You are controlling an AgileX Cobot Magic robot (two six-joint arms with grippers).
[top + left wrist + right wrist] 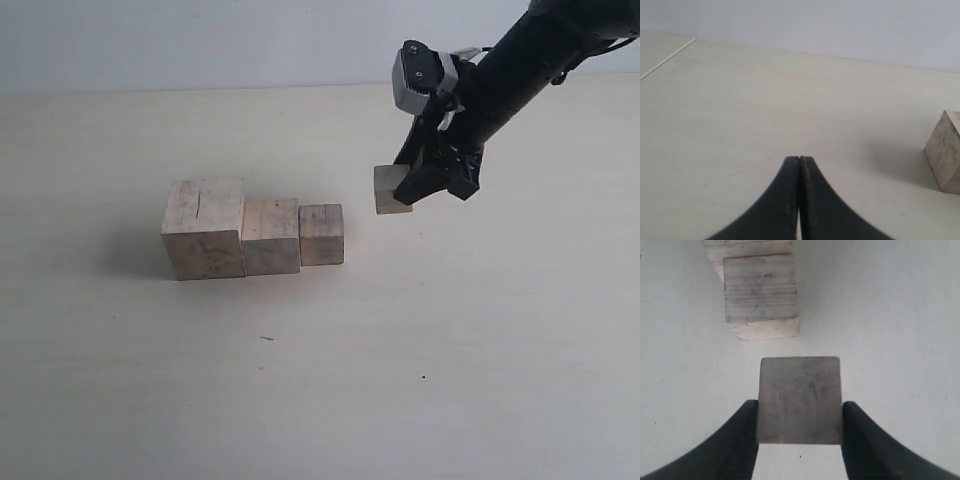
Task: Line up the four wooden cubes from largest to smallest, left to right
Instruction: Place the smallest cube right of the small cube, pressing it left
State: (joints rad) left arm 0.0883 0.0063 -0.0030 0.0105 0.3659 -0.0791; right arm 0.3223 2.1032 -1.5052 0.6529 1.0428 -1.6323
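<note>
Three pale wooden cubes stand touching in a row: the largest cube (204, 228) with a dark scratch on top at the left, the second cube (271, 235) beside it, the third cube (321, 234) on the right. The smallest cube (389, 189) hangs above the table, right of the row and apart from it, with my right gripper (425, 185) shut on it. In the right wrist view the smallest cube (799, 400) sits between both fingers, the row (760, 292) beyond it. My left gripper (799, 159) is shut and empty; one cube (945, 152) shows at that view's edge.
The pale tabletop (420, 340) spreads wide in front of and to the right of the row. A light wall (200, 40) borders the far edge. The right arm (530, 60) reaches in from the upper right.
</note>
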